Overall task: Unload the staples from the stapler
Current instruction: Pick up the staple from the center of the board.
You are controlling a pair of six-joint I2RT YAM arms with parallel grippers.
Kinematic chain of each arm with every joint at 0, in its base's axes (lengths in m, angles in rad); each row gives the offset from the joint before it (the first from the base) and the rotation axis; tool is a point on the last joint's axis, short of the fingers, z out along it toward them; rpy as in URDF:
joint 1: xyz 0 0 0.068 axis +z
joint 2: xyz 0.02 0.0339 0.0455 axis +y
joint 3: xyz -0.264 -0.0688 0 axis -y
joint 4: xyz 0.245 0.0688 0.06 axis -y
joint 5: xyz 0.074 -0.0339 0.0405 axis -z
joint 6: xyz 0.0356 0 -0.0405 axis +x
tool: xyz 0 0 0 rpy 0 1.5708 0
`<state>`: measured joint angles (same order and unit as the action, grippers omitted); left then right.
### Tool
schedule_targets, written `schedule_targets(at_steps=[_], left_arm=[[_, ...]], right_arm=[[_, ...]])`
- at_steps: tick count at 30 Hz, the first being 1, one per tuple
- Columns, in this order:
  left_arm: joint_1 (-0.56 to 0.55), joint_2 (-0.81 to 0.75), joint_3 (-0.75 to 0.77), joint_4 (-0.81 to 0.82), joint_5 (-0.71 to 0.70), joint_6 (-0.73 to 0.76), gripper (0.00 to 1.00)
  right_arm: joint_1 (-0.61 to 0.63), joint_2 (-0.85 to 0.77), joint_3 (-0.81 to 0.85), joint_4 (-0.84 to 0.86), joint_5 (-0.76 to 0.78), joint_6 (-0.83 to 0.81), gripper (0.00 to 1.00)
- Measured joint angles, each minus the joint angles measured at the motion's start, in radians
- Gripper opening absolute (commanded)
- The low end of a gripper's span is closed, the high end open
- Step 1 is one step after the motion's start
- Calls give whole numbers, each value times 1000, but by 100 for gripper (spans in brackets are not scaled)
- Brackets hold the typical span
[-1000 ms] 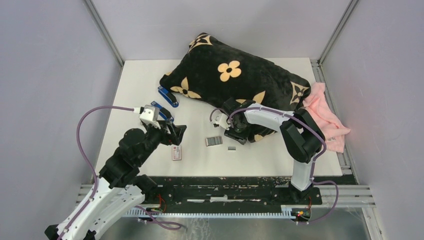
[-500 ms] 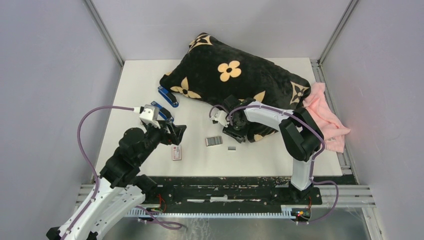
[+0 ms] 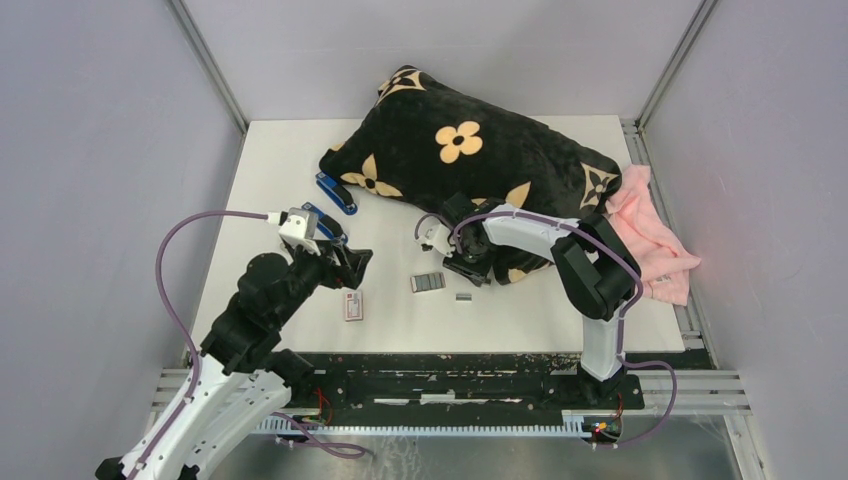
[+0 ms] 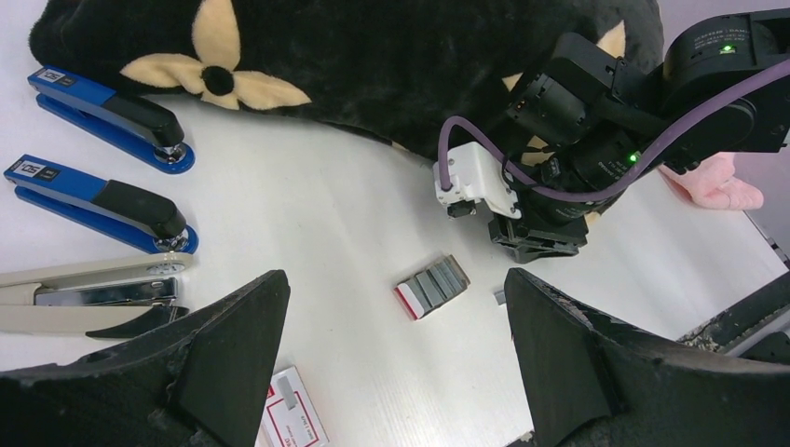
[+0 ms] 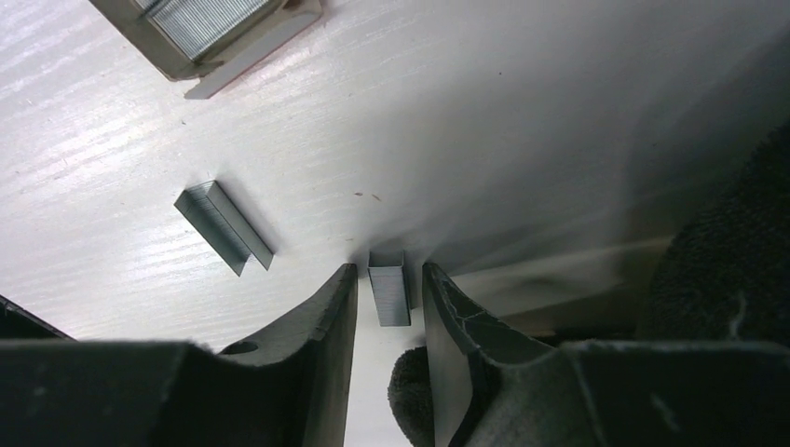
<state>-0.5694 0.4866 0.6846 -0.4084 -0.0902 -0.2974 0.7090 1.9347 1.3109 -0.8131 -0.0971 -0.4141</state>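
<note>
My right gripper (image 5: 389, 270) is down on the white table with its jaws standing either side of a short grey strip of staples (image 5: 389, 287); thin gaps show on both sides, so it is open. A second loose strip (image 5: 224, 226) lies just to its left. A small tray packed with staple strips (image 4: 430, 286) sits mid-table. A beige stapler (image 4: 93, 284) lies opened at the left. My left gripper (image 4: 393, 279) hovers wide open above the table, holding nothing.
Two blue staplers (image 4: 112, 116) (image 4: 102, 205) lie beyond the beige one. A white-and-red box (image 3: 353, 306) sits near my left gripper. A black flowered pillow (image 3: 460, 150) fills the back, right behind my right wrist. A pink cloth (image 3: 650, 235) lies at the right edge.
My right wrist has shifted slightly left along the pillow's edge. The left arm has stayed put.
</note>
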Motion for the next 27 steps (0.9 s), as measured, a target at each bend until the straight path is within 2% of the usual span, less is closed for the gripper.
schedule_targets(at_steps=[10, 16, 20, 23, 27], left_arm=[[14, 6, -4, 13, 23, 0, 92], [16, 11, -4, 15, 37, 0, 92], [20, 13, -8, 24, 57, -2, 90], [21, 20, -39, 66, 102, -50, 83], [23, 55, -153, 189, 174, -192, 67]], right_arm=[[31, 23, 27, -14, 28, -6, 31], [37, 28, 35, -24, 37, -12, 14], [37, 26, 36, -24, 41, -10, 10], [37, 12, 35, -16, 41, -8, 10], [34, -52, 27, 6, 21, 9, 9]])
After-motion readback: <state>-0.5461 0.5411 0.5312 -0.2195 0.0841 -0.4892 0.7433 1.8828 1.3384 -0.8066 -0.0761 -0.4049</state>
